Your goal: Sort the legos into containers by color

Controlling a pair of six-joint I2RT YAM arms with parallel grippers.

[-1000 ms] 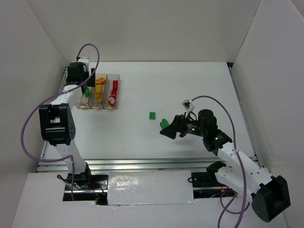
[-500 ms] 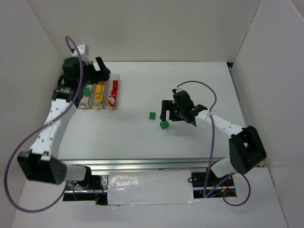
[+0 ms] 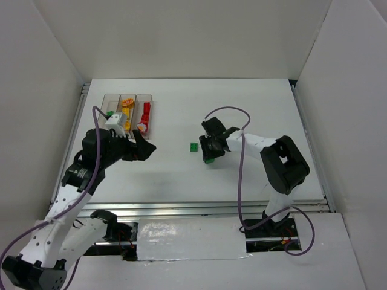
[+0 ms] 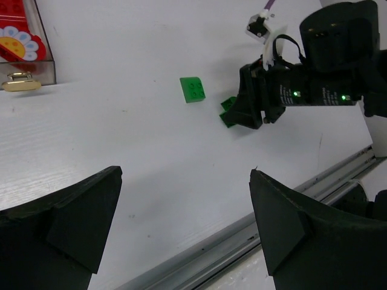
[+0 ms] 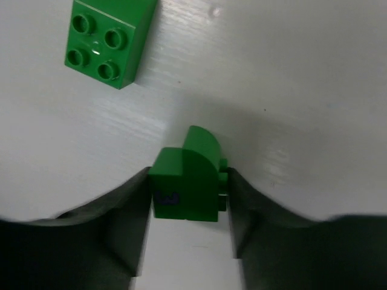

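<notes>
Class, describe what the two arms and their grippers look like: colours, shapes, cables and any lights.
The left arm and right arm have white links between chunky black joint housings, with a purple cable looping along each. The left gripper and right gripper have broad matt black wedge-shaped fingers. Small green lights glow on the right wrist.

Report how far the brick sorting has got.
Done: red bricks and yellow bricks sit in the containers. In hand: the right gripper pinches the rounded green brick between its fingers. Left: that one and the studded green brick beside it need binning; the left gripper is open, empty.
</notes>
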